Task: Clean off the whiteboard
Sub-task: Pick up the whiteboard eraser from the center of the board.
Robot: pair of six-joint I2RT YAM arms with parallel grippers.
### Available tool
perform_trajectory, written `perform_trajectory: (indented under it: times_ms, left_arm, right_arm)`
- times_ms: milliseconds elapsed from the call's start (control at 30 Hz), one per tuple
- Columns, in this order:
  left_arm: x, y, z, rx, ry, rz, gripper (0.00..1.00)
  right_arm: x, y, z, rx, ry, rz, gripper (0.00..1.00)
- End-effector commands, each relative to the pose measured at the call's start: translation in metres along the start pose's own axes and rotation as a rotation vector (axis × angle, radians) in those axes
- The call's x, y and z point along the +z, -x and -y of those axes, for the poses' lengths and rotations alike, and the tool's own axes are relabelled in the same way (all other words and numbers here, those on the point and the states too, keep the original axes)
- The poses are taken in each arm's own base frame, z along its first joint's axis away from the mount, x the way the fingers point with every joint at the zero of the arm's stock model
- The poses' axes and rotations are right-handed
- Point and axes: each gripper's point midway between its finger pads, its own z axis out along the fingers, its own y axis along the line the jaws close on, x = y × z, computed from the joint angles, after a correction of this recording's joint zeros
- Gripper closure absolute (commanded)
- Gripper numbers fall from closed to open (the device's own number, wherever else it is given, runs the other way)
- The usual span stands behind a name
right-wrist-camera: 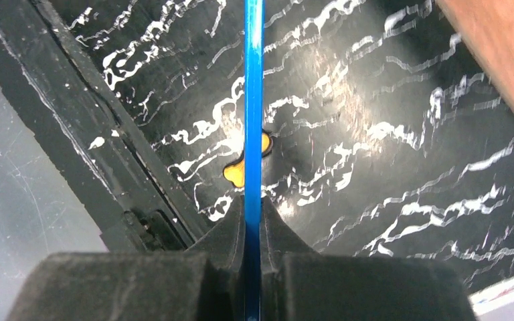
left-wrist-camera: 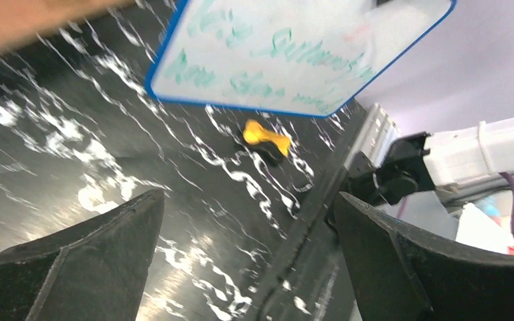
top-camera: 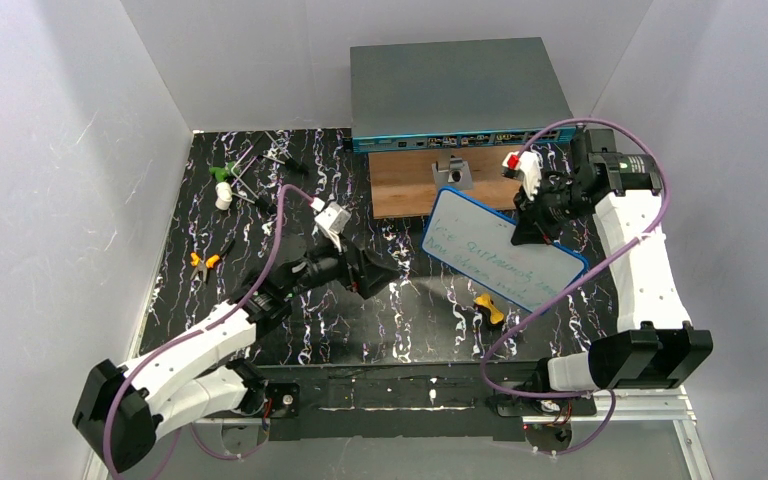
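Whiteboard position: whiteboard (top-camera: 505, 250) right of centre above the black table (top-camera: 410, 330), in front of the grey box (top-camera: 455, 85); far left corner overlapping the wooden board (top-camera: 405, 185) in the top view.
Whiteboard and right gripper: right gripper (top-camera: 532, 225) about midway along the far long edge; rim pinched between both fingers, white face stretching away from the fingertips toward the near side of the table.
Right gripper state: clenched on the whiteboard's rim.
Left gripper: left gripper (top-camera: 378, 272) left of the whiteboard, apart from it, touching nothing; released, jaws spread wide.
Long axis: diagonal in the top view, from upper left by the wooden board to lower right toward the right arm's base.
Facing: written side upward; edge-on as 1 thin blue line in the right wrist view, table visible on both sides of it.
Height: seemingly lifted off the table; contact of any corner impossible to tell.
Whiteboard shape and material: thin flat rectangle, rounded corners, glossy white face, slim blue rim, 2 lines of green handwriting, partly smeared.
Table texture: shiny black with white and purple marbled streaks.
Gripper fingers: matte black, blocky, wedge-shaped.
Nearby: small yellow-and-black object (top-camera: 489, 310) on the table near the whiteboard's near long edge.
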Motion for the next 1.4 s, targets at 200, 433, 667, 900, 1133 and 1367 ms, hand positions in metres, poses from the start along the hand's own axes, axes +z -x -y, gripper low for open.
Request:
perform_trajectory:
  times_ms: [200, 433, 667, 900, 1133, 1367]
  left_arm:
    - [0.071, -0.074, 0.039, -0.367, 0.346, -0.180, 0.13]
    - [0.122, -0.119, 0.050, -0.517, 0.715, -0.344, 0.22]
    - [0.148, -0.158, 0.038, -0.517, 0.900, -0.472, 0.33]
    - [0.181, -0.169, 0.032, -0.462, 0.927, -0.488, 0.32]
    - [0.199, -0.163, 0.039, -0.478, 0.885, -0.451, 0.30]
    - [0.210, -0.167, 0.036, -0.518, 0.894, -0.416, 0.33]
  right_arm:
    - [-0.012, -0.029, 0.033, 0.239, -0.192, 0.057, 0.99]
    - [-0.010, -0.032, 0.043, 0.278, -0.216, 0.072, 0.99]
    - [-0.015, -0.038, 0.054, 0.314, -0.245, 0.083, 0.99]
    - [-0.016, -0.041, 0.055, 0.323, -0.234, 0.099, 0.99]
    - [-0.015, -0.041, 0.051, 0.315, -0.222, 0.104, 0.99]
    - [-0.014, -0.044, 0.049, 0.310, -0.218, 0.098, 0.99]
